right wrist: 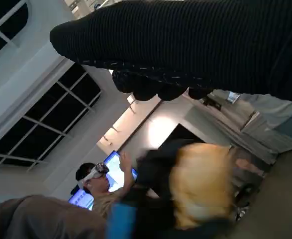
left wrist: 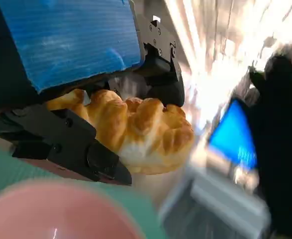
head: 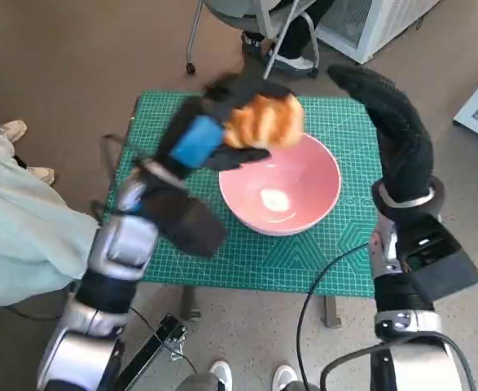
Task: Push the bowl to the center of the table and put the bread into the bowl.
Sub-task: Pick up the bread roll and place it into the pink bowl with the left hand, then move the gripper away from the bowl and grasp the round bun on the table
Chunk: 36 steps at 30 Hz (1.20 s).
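My left hand [head: 210, 134] grips a golden braided bread [head: 265, 120] and holds it in the air above the far left rim of the pink bowl [head: 291, 175]. The bowl stands near the middle of the green mat [head: 336, 244] and holds nothing. In the left wrist view the bread [left wrist: 136, 132] sits between the black fingers [left wrist: 66, 144], with the bowl's rim [left wrist: 61, 211] just below. My gloved right hand [head: 385, 106] hangs raised over the table's far right part, holding nothing, its fingers together. The right wrist view shows the glove [right wrist: 195, 45] and, blurred, the bread [right wrist: 200, 184].
A wheeled chair [head: 259, 24] with someone's feet stands past the far edge. A person in pale clothes [head: 19, 236] sits at the left, shoes [head: 247, 376] show at the near edge. A person wearing a headset [right wrist: 98, 179] shows in the right wrist view. A cable [head: 320, 281] crosses the near right corner.
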### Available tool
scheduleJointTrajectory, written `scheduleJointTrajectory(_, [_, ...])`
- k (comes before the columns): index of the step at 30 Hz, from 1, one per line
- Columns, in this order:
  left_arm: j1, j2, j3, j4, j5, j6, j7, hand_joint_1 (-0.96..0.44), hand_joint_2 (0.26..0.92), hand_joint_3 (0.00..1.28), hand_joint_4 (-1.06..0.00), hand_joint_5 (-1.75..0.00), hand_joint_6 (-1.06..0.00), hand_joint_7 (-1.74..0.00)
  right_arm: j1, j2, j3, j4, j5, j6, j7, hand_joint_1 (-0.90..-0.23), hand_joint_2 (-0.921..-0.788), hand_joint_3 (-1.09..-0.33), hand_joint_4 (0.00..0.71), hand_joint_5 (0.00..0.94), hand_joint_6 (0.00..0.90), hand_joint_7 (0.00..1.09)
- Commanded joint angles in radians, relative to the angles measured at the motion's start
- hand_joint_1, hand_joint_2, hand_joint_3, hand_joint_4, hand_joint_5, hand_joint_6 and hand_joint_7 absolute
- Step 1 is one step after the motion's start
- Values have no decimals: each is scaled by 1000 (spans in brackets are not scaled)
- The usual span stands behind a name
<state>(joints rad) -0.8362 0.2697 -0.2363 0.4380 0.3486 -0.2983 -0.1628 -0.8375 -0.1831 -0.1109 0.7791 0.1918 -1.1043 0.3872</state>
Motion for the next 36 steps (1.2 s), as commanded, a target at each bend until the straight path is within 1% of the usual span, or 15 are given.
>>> scheduleJointTrajectory(1, [-72,-3,-48,134,10,-24,-90,-36,899,197,-390,-1011,-394,-1110,32,-3,0,-10,-3,4,1,-631,-921,-776,319,0,1,872])
scheduleJointTrajectory(2, [-84,0,-60,160,3,-14,-138,-58,898,183,-350,-745,-340,-917,34,-3,-1,-12,-3,4,0,-633,-921,-775,319,0,2,872])
scheduleJointTrajectory(3, [-94,3,-67,180,-2,-8,-173,-71,894,167,-303,-611,-295,-824,35,-3,-1,-14,-4,5,-2,-634,-921,-774,319,0,2,871])
scheduleJointTrajectory(4, [-106,4,-71,199,-12,8,-215,-90,891,139,-239,-409,-231,-688,37,-3,-1,-14,-3,5,-2,-636,-921,-773,319,0,2,871])
scheduleJointTrajectory(5, [-115,4,-72,213,-18,18,-243,-105,884,115,-185,-266,-184,-594,37,-3,-2,-15,-3,5,-2,-638,-921,-770,319,0,2,870])
scheduleJointTrajectory(7, [-130,2,-72,230,-24,50,-289,-142,877,92,-134,-140,-139,-509,40,-3,-3,-15,-3,4,-3,-639,-921,-767,319,0,3,869])
scheduleJointTrajectory(9, [-137,2,-75,230,-20,81,-320,-198,874,74,-97,-58,-106,-455,43,-3,-4,-19,-4,5,-5,-641,-921,-764,320,1,5,868])
scheduleJointTrajectory(11, [-135,3,-73,225,-15,97,-334,-242,875,67,-81,-30,-90,-433,46,-3,-5,-24,-3,6,-6,-641,-921,-763,320,1,6,866])
scheduleJointTrajectory(14, [-122,6,-64,220,-15,86,-328,-291,880,59,-65,-10,-75,-416,50,-5,-7,-29,-5,7,-9,-641,-921,-761,320,1,8,864])
scheduleJointTrajectory(19, [-106,21,-42,221,-31,33,-320,-305,887,45,-64,-4,-81,-399,52,-7,-10,-30,-7,7,-16,-641,-921,-759,321,1,8,860])
scheduleJointTrajectory(22, [-101,37,-20,222,-64,-4,-342,-307,893,33,-70,-4,-97,-376,50,-7,-12,-27,-5,9,-17,-640,-921,-757,321,1,10,856])
scheduleJointTrajectory(25, [-99,53,1,225,-101,-36,-371,-311,886,21,-81,-8,-108,-362,48,-5,-12,-24,-4,9,-17,-638,-921,-756,322,1,11,852])
scheduleJointTrajectory(28, [-87,86,29,193,-143,-43,-411,-305,878,11,-96,-8,-124,-334,48,-2,-12,-23,-3,9,-17,-636,-921,-755,322,1,13,849])
scheduleJointTrajectory(32, [-61,139,68,138,-183,-43,-447,-283,867,2,-124,-5,-175,-246,46,1,-12,-17,-3,7,-17,-637,-921,-755,322,1,16,844])
scheduleJointTrajectory(36, [-24,206,108,52,-199,-21,-464,-246,857,1,-150,-6,-215,-198,43,4,-10,-11,2,9,-13,-636,-921,-755,322,1,18,841])
